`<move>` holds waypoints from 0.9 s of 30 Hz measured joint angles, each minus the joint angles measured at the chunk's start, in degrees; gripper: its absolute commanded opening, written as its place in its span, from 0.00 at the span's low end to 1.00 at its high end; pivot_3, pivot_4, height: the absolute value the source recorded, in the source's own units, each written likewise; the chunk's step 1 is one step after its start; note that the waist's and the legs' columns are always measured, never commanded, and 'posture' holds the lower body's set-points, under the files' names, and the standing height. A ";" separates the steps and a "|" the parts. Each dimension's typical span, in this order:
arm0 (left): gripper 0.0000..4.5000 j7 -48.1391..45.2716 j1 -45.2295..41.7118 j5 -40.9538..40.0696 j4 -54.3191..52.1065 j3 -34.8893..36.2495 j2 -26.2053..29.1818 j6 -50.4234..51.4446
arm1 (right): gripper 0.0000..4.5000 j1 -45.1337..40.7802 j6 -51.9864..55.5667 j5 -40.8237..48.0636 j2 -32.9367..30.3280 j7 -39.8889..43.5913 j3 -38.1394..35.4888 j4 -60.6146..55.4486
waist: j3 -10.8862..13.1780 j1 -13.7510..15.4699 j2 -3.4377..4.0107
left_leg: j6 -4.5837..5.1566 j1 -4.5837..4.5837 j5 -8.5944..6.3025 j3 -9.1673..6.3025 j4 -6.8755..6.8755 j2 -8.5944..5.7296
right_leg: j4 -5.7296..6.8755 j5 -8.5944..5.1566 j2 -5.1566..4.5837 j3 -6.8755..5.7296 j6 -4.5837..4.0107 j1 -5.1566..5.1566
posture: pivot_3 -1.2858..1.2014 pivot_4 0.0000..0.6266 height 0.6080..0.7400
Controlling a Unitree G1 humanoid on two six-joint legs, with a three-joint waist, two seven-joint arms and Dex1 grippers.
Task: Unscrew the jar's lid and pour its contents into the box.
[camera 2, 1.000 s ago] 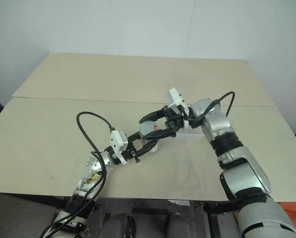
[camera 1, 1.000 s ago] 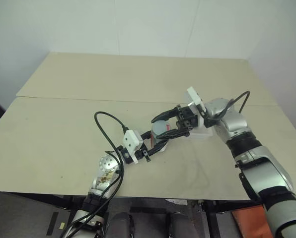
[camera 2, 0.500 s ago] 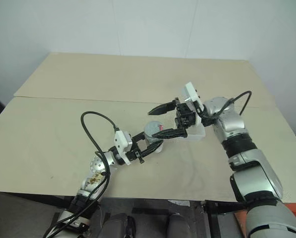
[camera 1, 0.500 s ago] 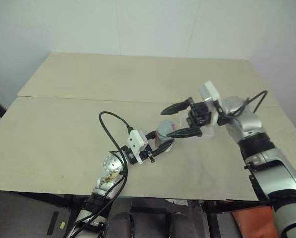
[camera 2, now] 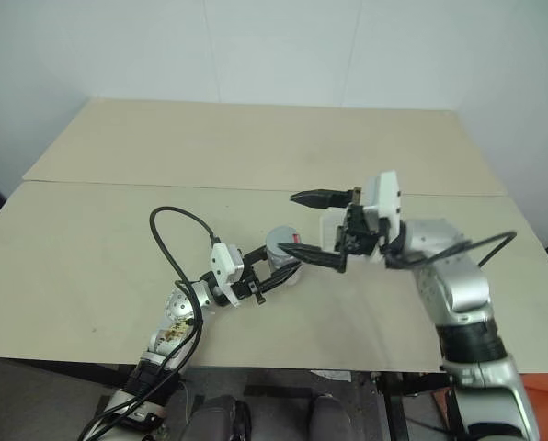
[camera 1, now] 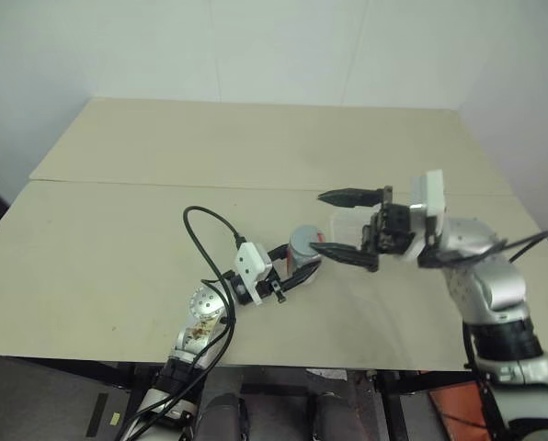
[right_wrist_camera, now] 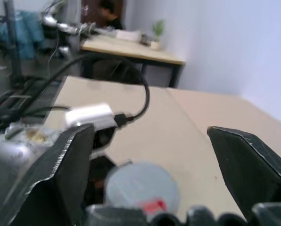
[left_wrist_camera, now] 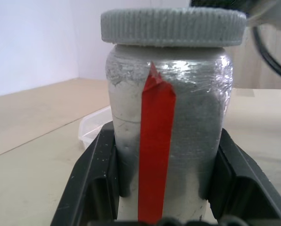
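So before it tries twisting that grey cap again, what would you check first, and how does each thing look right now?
1. Left gripper clamped on the jar: ok, a finger on each side.
2. Lid seated on the jar: on top; how tight, cannot tell.
3. Right gripper open wide enough for the lid: ok.
4. Right gripper lined up over the lid: not ok, it hangs off to the side.
5. Box ready for pouring: on the table behind the right gripper, partly hidden; cannot tell.
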 measured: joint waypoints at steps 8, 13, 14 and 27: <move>0.44 -1.02 0.09 -0.14 -0.03 -0.20 0.35 0.09 | 0.99 8.61 7.92 -6.49 5.76 -18.17 1.46 -10.61 | -0.01 0.09 -0.01 | 0.09 -0.02 -0.05 -0.02 0.01 -0.05 | -0.10 0.00 0.02 0.00 0.00 0.05 | 0.52 0.24 1.00; 0.44 -1.25 0.10 -0.12 -0.03 -0.50 0.15 0.16 | 0.99 8.57 8.43 -10.69 8.02 -22.26 3.27 -10.80 | -0.01 0.04 0.00 | 0.09 -0.01 -0.05 -0.03 0.00 -0.05 | -0.10 -0.01 0.04 0.00 0.01 0.06 | 0.52 0.24 1.00; 0.44 -1.24 0.11 -0.12 -0.03 -0.49 0.17 0.17 | 0.99 8.59 8.43 -11.16 8.02 -22.32 3.32 -10.85 | -0.01 0.04 0.00 | 0.11 -0.01 -0.06 -0.03 0.00 -0.05 | -0.11 -0.01 0.04 0.00 0.01 0.06 | 0.52 0.24 1.00; 0.44 -1.24 0.11 0.06 -0.02 -0.46 -0.03 0.17 | 0.99 8.65 8.57 -11.69 9.81 -22.22 5.46 -10.98 | -0.01 0.05 0.00 | 0.13 -0.02 -0.07 -0.04 0.00 -0.05 | -0.12 -0.01 0.04 0.00 0.01 0.07 | 0.52 0.24 1.00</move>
